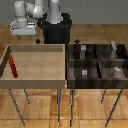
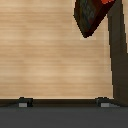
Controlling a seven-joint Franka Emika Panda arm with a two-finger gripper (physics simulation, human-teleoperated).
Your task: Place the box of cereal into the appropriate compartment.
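Upright in tray [image 1: 35, 82], thin red box of cereal [image 1: 13, 67]

Light-wood tray [image 1: 35, 82] on thin metal legs [image 1: 61, 107] | shorter grey blocks [image 1: 84, 73] in neighbouring sections | wooden floor [image 1: 95, 36]

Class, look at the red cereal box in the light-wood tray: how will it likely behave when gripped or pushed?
The cereal box looks thin and flat-sided, so probably stiff and easy to pinch. It stands upright near the tray wall, so a push would likely topple or slide it. Being small, it seems light.
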